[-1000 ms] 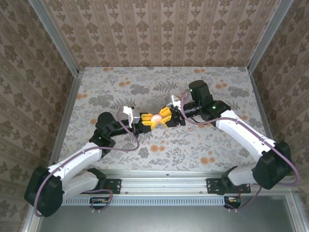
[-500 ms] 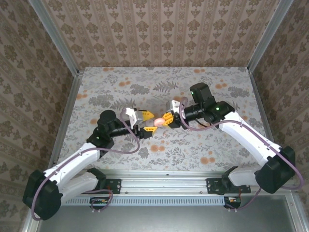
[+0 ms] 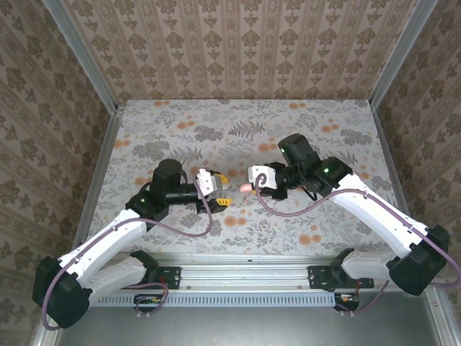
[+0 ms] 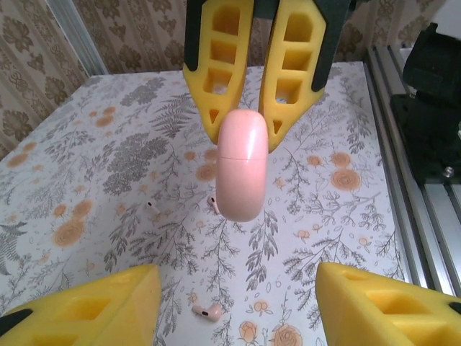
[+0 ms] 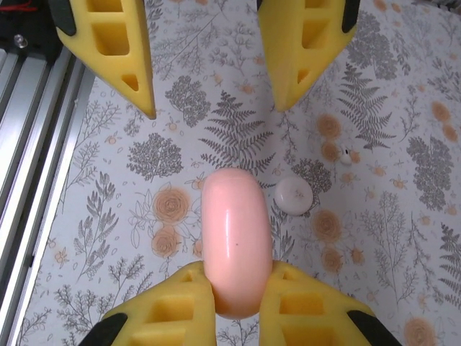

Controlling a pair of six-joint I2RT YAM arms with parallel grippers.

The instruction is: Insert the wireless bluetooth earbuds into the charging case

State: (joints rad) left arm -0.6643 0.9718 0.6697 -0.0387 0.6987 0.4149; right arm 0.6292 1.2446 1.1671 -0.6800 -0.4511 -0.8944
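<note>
You are facing a floral table (image 3: 324, 137), papered walls (image 3: 238, 43). Your right gripper (image 5: 238, 277) is clamping the case (image 5: 236, 231); left gripper (image 3: 222, 189) is gaping, earbud (image 4: 211, 311) nearby.

Flat bench (image 3: 180, 115), printed with grey ferns and orange blooms. On it, in the left wrist view: pale earbud (image 4: 209, 311) with a short stem at 6 o'clock of the picture; second earbud (image 4: 214, 204) at 12 o'clock from the first; tiny whitish piece (image 4: 151, 205) at 9 o'clock of the second. In the right wrist view: round white disc (image 5: 294, 195), small whitish bit (image 5: 346, 155) at 1 o'clock from it, apart.
</note>
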